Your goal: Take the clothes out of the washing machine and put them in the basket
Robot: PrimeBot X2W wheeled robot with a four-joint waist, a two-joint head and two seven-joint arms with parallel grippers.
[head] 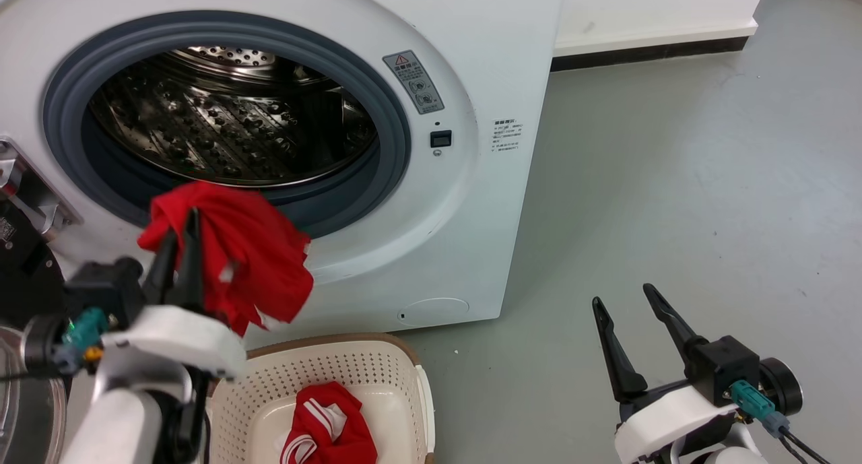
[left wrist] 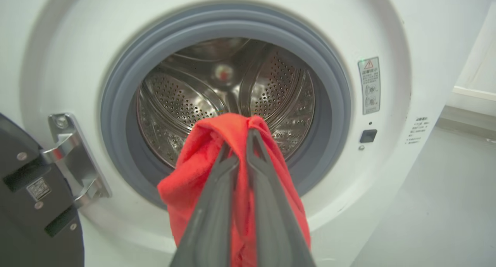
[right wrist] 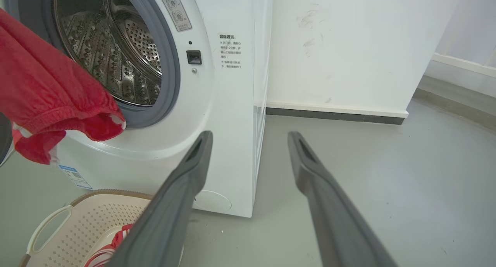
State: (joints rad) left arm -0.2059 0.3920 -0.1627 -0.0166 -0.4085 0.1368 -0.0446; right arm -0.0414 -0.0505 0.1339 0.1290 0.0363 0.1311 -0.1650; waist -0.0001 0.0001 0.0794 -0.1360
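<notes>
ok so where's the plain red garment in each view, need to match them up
head view: plain red garment at lower left, pinched in the left gripper, in front of the porthole's lower rim.
left wrist view: bottom centre, draped round the gripper's tips.
right wrist view: left edge, upper half.
shared landmark: the black latch socket just right of the porthole.

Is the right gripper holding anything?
No, the right gripper stands wide open with nothing in it.
</notes>
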